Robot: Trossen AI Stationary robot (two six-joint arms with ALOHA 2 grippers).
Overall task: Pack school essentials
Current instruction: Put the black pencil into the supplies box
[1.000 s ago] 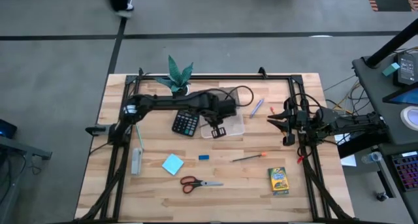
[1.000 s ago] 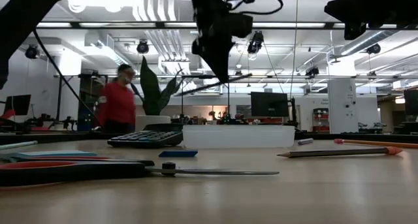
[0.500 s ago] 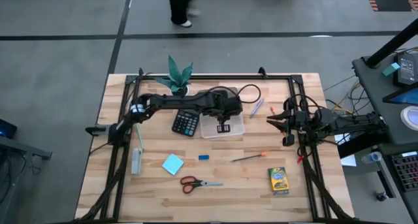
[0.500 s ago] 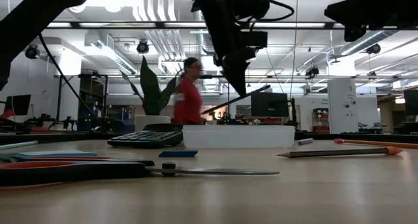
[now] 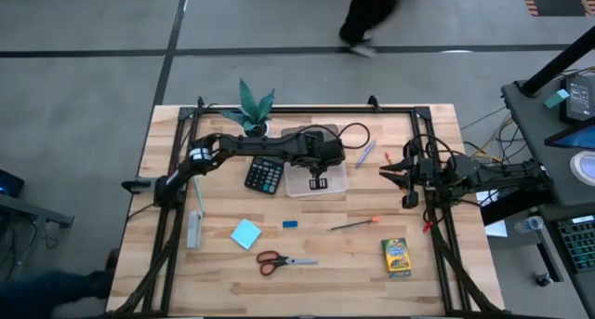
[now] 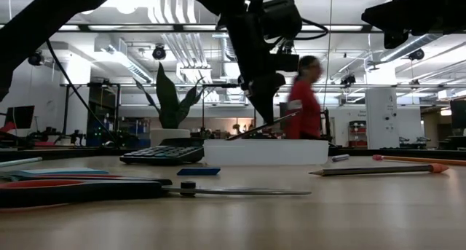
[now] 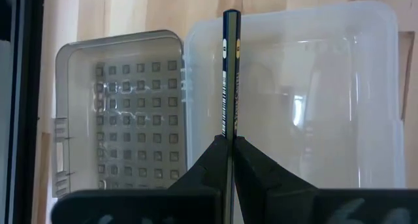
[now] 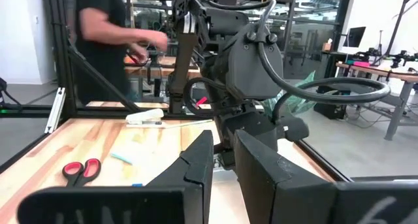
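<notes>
One camera looks straight down on my tabletop (image 5: pixel 307 263); another sits level at its surface; both share the clear box (image 5: pixel 316 178).

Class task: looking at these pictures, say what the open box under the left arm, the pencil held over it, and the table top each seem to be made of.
Open box: probably clear plastic, since the table's wood shows through its walls; its grey lid bears a moulded grid.
Pencil, pinched by the left gripper: likely wood, lacquered dark with printed markings.
Table top: pale wooden planks with visible seams.

Pale planked wood table (image 5: pixel 437 272), frosted translucent plastic box (image 7: pixel 313 87), glossy dark pencil (image 7: pixel 230 74).
</notes>
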